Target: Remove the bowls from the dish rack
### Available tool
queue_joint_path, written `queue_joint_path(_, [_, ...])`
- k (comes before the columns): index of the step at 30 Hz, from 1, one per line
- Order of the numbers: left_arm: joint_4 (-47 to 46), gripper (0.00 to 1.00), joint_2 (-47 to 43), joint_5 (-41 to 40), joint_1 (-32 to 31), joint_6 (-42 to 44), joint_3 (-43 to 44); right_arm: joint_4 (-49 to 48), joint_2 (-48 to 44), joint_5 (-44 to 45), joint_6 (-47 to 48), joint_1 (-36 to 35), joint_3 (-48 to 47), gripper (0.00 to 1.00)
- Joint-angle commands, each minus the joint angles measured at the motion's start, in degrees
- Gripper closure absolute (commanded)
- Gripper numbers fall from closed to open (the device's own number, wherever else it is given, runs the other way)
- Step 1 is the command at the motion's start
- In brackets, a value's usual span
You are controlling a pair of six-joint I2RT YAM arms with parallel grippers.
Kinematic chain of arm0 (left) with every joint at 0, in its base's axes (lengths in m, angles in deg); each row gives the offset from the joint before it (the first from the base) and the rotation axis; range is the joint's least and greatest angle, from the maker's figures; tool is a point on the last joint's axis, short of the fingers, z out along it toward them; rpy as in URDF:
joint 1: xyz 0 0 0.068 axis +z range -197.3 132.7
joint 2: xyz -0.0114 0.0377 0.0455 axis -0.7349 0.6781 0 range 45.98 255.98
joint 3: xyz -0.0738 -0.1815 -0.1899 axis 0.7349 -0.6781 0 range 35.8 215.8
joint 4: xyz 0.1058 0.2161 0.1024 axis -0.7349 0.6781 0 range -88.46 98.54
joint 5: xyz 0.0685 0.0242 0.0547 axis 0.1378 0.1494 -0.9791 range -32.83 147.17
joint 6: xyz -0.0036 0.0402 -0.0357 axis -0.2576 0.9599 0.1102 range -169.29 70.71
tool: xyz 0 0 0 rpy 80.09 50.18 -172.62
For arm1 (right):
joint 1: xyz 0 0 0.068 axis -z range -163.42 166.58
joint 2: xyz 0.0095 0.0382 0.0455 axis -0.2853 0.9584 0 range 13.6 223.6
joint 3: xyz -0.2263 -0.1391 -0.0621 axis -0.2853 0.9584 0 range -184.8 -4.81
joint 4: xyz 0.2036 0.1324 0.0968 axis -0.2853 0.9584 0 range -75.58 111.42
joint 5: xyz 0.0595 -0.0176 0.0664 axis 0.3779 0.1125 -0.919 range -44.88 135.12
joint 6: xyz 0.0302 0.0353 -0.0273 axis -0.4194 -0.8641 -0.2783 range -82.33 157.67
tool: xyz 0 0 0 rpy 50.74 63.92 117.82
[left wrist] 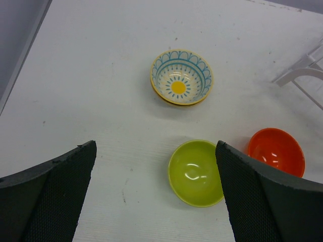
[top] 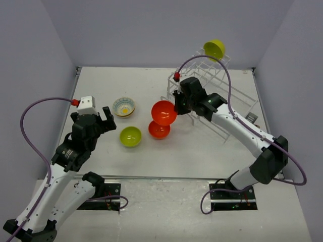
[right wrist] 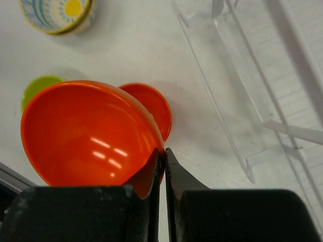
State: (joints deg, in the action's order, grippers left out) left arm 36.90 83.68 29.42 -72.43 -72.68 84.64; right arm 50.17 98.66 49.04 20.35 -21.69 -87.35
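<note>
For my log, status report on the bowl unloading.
Left jaws open, empty. Right jaws shut on rim of orange-red bowl. Yellow bowl on dish rack. Second orange-red bowl close below.

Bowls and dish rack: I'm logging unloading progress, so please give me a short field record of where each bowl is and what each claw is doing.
right claw: shut on the rim of the held orange bowl, lifted off the table
left claw: open, empty, above the table
on table: second orange bowl, lime-green bowl, two stacked patterned cream bowls
in dish rack: one yellow bowl, tilted, at the far end
</note>
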Motion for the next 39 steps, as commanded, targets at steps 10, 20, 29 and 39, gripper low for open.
queue_joint_path(10, [-1.0,0.0,1.2,-0.6,0.3,0.0,0.0,-0.1,10.5,-6.0,-7.6,-0.6,1.7,1.0])
queue_joint_path(20, [-1.3,0.0,1.4,-0.1,0.3,0.1,-0.1,-1.0,18.4,-4.9,-7.8,-0.6,0.0,1.0])
queue_joint_path(29, [-1.3,0.0,1.9,0.1,0.3,0.2,-0.1,0.2,16.9,-6.3,-7.4,-0.9,-1.5,0.48])
queue_joint_path(39, [-1.1,0.0,1.3,-0.6,0.3,0.1,0.0,2.3,-1.5,4.3,-1.1,-1.2,-5.7,0.11])
